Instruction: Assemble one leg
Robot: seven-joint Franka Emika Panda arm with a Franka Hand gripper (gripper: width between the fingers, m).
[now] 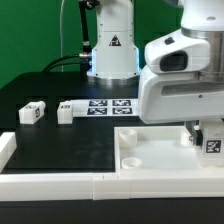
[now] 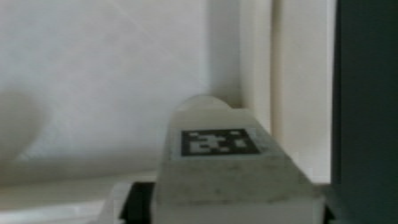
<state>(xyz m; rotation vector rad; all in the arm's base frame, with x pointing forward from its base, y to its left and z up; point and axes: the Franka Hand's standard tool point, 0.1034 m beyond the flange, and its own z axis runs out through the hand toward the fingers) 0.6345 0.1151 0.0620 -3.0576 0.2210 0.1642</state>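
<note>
A leg is being held, apparently clamped, in the pincer and brought down at the panel corner directly beneath it, so seating appears to be the step in hand, and alignment with the corner socket is being called for next.

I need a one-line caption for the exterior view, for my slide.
Pincer brings a tagged leg over the white panel; two legs wait on the black table.
</note>
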